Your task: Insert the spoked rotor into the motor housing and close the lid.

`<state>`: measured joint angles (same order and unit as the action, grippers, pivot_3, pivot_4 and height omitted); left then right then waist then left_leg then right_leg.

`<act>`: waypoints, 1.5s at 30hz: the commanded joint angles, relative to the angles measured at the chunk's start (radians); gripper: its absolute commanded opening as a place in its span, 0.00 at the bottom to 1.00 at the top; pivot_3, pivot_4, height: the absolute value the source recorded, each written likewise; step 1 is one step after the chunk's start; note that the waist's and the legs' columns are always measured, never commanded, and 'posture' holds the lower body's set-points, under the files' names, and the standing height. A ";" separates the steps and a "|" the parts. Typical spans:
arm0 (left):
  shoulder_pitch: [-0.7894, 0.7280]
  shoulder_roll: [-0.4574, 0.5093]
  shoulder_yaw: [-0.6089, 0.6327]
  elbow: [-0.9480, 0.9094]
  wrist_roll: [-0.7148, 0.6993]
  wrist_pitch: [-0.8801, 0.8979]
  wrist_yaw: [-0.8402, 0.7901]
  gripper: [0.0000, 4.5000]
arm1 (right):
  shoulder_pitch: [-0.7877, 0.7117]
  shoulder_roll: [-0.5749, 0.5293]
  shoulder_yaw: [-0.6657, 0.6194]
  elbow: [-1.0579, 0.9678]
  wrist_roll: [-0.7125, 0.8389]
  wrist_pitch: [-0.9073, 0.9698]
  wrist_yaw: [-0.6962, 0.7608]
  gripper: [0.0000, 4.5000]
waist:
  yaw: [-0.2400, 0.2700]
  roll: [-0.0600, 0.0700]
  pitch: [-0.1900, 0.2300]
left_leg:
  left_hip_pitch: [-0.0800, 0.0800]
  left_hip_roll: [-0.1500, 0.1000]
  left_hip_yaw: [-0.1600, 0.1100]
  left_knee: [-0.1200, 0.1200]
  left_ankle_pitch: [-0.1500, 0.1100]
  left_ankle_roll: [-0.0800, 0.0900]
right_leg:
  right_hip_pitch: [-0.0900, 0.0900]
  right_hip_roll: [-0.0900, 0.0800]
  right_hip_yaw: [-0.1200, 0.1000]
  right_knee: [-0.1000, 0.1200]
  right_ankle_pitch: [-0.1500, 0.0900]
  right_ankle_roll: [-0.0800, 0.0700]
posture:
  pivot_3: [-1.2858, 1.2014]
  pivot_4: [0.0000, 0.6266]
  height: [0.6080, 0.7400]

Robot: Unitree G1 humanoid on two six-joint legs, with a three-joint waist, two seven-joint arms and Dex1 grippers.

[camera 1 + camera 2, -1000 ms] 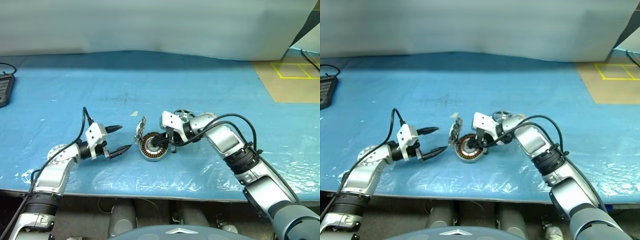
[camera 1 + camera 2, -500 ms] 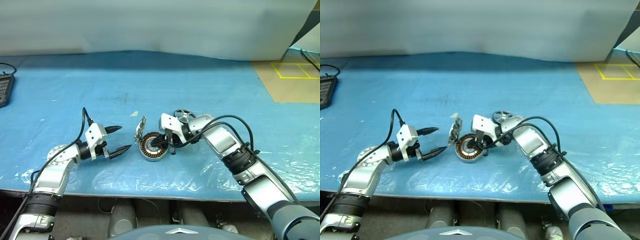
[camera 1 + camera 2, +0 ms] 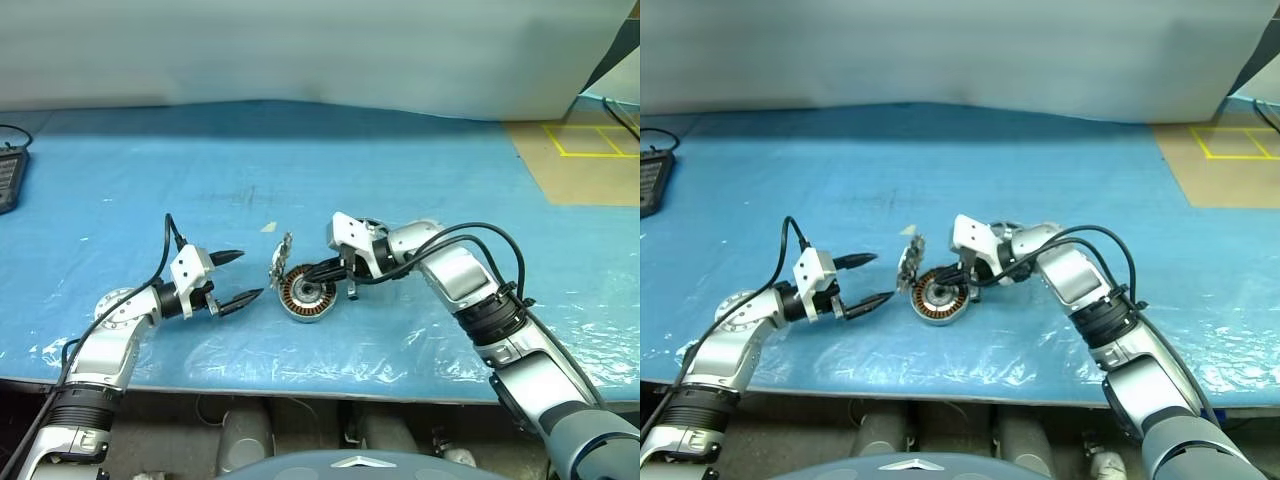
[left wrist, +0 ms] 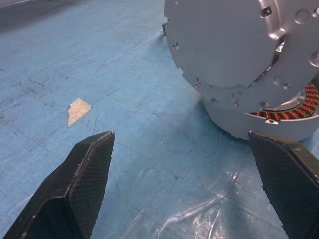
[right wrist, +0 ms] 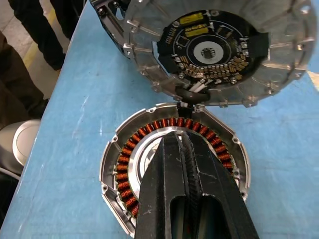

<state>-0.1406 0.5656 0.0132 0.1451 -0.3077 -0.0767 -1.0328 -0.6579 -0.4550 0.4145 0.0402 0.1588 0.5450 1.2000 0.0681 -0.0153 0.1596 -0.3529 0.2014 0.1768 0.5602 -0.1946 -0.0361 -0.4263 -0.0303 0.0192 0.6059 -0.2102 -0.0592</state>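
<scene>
Looking down at the blue table, the motor housing lies flat near the front edge, with its ring of orange windings facing up. The right gripper reaches in from the right side and tips down, and its 2 black fingers are pressed tight together with nothing between them. Their tips hang right over the dark middle of the housing, so the housing is straight under them. The cup looks bare inside, so I think the spoked rotor is not in it yet. The lid stands up on its edge, a bit tilted, touching the left side of the housing. Its face with the dark round board turns toward the housing, and short wires seem to join the 2 parts. The left gripper waits just beside the lid on the other side, with its 2 fingers spread wide and empty. It points at the plain grey back of the lid, so the left arm is the nearer one for pushing the lid down, and the right arm is nearer to the cup
</scene>
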 commanded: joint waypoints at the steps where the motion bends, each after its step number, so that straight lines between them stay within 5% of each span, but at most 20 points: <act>1: -0.008 0.008 0.016 -0.013 -0.006 -0.010 -0.002 1.00 | 0.005 -0.011 -0.017 -0.030 0.005 -0.018 -0.010 0.01 | 0.000 0.000 0.000 | 0.000 0.000 0.000 0.000 0.000 0.000 | 0.000 0.000 0.000 0.000 0.000 0.000 | 0.52 0.24 1.00; 13: 0.011 0.012 0.029 -0.027 -0.023 -0.006 -0.010 1.00 | -0.155 -0.130 -0.196 0.290 -0.040 -0.209 -0.099 0.01 | 0.000 -0.001 0.003 | -0.001 -0.001 0.000 0.000 0.000 0.000 | 0.000 0.000 0.000 0.000 0.000 0.000 | 0.52 0.24 1.00; 20: 0.005 0.007 0.024 -0.012 -0.019 -0.014 -0.010 1.00 | -0.223 -0.203 -0.235 0.487 -0.083 -0.273 -0.093 0.43 | -0.002 -0.001 0.003 | -0.001 0.001 0.000 0.000 0.000 -0.001 | 0.000 0.001 -0.001 0.000 0.000 -0.001 | 0.52 0.24 1.00; 25: -0.011 -0.003 0.017 0.008 -0.012 -0.023 -0.010 1.00 | -0.207 -0.195 -0.218 0.496 -0.064 -0.257 0.022 0.43 | -0.001 0.000 0.004 | -0.002 0.001 0.000 0.001 0.000 0.000 | -0.001 0.001 -0.001 0.001 0.000 -0.002 | 0.52 0.24 1.00; 45: -0.006 -0.012 0.016 0.025 0.004 -0.050 0.013 1.00 | -0.167 -0.154 -0.191 0.590 -0.153 -0.311 0.040 0.43 | 0.000 0.000 0.004 | -0.012 0.002 0.000 0.004 0.000 0.001 | -0.009 0.001 -0.003 0.003 0.000 -0.002 | 0.52 0.24 1.00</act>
<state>-0.1456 0.5507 0.0148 0.1768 -0.3051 -0.1100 -1.0226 -0.8251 -0.6121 0.2230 0.6546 0.0057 0.2400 1.2402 0.0682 -0.0154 0.1637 -0.3648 0.2035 0.1770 0.5645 -0.1951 -0.0349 -0.4358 -0.0289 0.0162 0.6088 -0.2101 -0.0615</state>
